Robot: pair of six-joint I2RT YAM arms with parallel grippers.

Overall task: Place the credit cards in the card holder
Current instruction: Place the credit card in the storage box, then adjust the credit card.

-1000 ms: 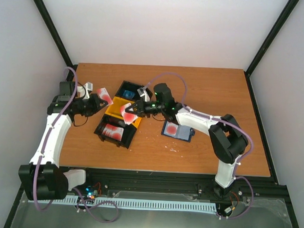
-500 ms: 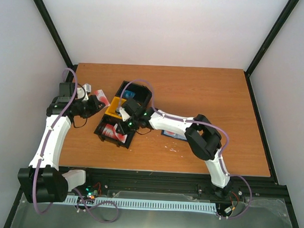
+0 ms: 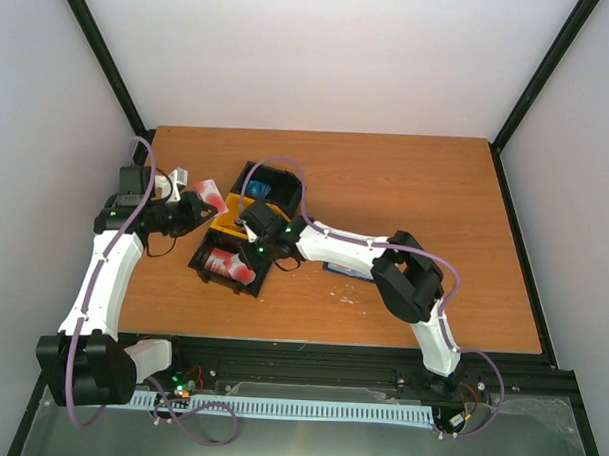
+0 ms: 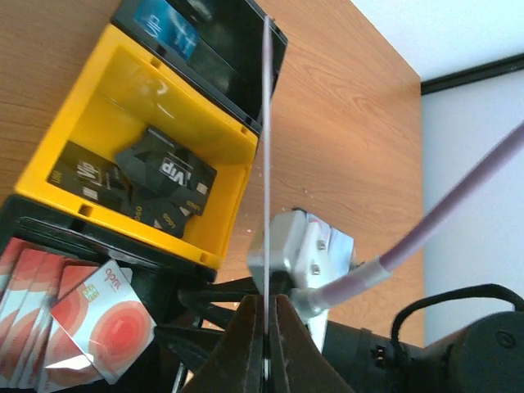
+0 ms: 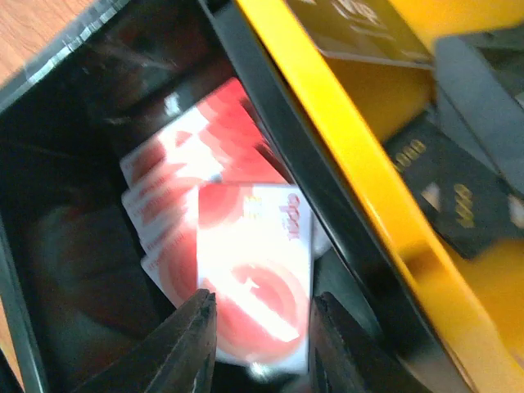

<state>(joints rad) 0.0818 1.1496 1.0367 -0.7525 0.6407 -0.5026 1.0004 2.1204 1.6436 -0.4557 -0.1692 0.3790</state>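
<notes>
Over the near black bin point(image 5: 74, 246), the right jaws stood apart astride a red card point(image 5: 254, 270). The left jaws pinched a second card point(image 3: 208, 194). Right of the bin lay the blue wallet point(image 3: 348, 271). Next came, I judged, leaving the first card in the bin and taking the second.

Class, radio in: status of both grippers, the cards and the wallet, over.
Left gripper shut on red card. Right gripper open over card pile in black bin. Wallet on table, partly hidden by right arm.
</notes>
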